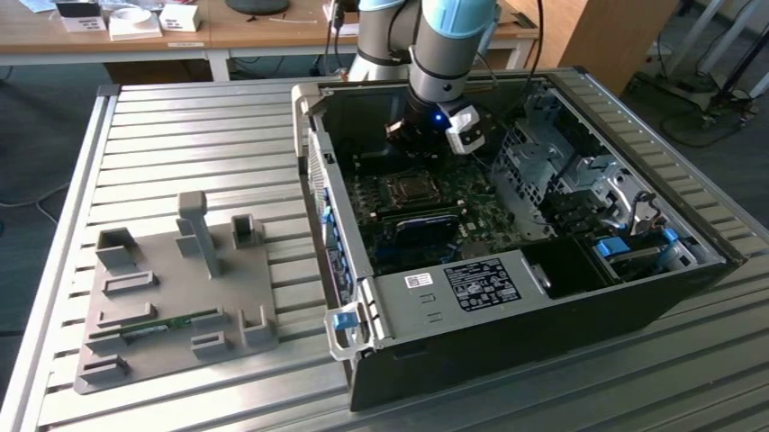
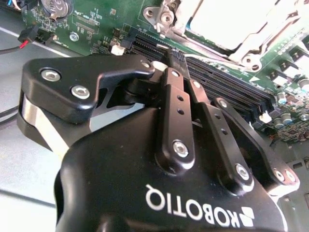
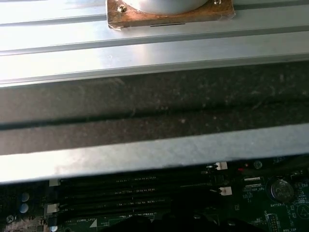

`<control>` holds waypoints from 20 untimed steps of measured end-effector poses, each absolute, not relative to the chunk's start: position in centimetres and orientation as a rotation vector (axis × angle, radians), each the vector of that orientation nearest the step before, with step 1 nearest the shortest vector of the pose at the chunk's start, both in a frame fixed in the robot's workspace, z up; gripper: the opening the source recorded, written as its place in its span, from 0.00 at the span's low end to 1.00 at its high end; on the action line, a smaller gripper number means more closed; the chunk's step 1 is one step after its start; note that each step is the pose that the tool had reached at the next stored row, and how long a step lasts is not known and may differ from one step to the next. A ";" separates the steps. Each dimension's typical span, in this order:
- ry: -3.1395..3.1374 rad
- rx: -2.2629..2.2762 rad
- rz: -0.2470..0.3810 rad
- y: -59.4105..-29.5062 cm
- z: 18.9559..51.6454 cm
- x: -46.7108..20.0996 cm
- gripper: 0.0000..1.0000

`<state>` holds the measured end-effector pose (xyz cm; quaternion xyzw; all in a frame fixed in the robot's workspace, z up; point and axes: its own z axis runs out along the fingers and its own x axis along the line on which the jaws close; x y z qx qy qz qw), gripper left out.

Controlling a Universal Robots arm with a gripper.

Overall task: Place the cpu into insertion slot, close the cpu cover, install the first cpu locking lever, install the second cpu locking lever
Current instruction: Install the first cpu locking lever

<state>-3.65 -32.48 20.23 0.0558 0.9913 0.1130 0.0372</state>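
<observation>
Exterior view: the arm reaches into the open computer case (image 1: 673, 270) lying on the slatted tabletop (image 1: 180, 144), toward its far edge, the pincer (image 1: 423, 137) hanging just above the motherboard (image 1: 481, 211) beside the socket. The cpu cover (image 1: 412, 188) lies shut there. Pincer fingers (image 2: 179, 108) look drawn together, gripping nothing visible, in the second wrist view.

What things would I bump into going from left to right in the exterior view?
Grey holder tray on the slatted table → blue latch at the computer case's near corner → CPU socket on the motherboard, with the robot arm's claw just above it → blue clip in the drive bay.
</observation>
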 end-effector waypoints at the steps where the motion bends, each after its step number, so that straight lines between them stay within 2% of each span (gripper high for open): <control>1: 3.042 0.171 0.347 -32.5 20.2 -3.7 0.11; 20: 3.025 0.167 0.346 -33.0 20.2 -3.8 0.11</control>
